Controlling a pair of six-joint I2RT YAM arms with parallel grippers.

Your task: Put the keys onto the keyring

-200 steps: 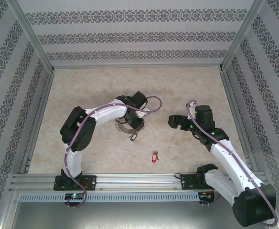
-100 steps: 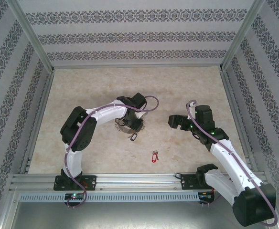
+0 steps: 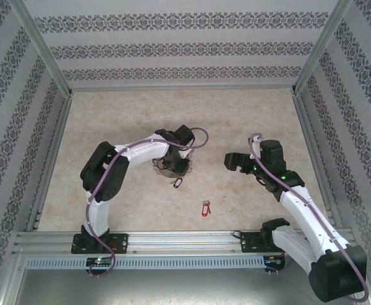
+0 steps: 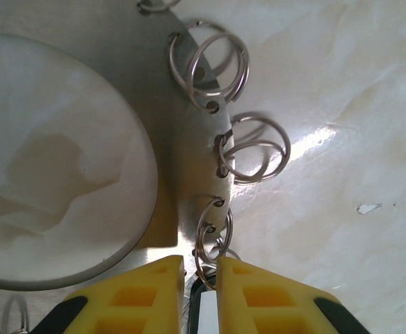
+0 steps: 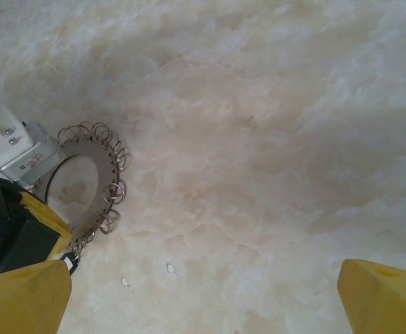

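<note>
Left hand (image 4: pixel 199 296): narrow, closing around a small split ring (image 4: pixel 213 240) at the keyring rim.
Right hand (image 3: pixel 231 161): wide, holding nothing.
Keys (image 3: pixel 205 208): red tag flat on the worktop (image 3: pixel 128 114), well apart from the keyring.
Risk: thin-edge pinch may slip, letting the ring tilt or drop.

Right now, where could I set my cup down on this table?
The far half of the table, up to the back wall, is bare, and so is the strip left of the left arm. It is crowded mid-table: the left gripper over the keyring, the red key tag just nearer, the right gripper opposite.
</note>
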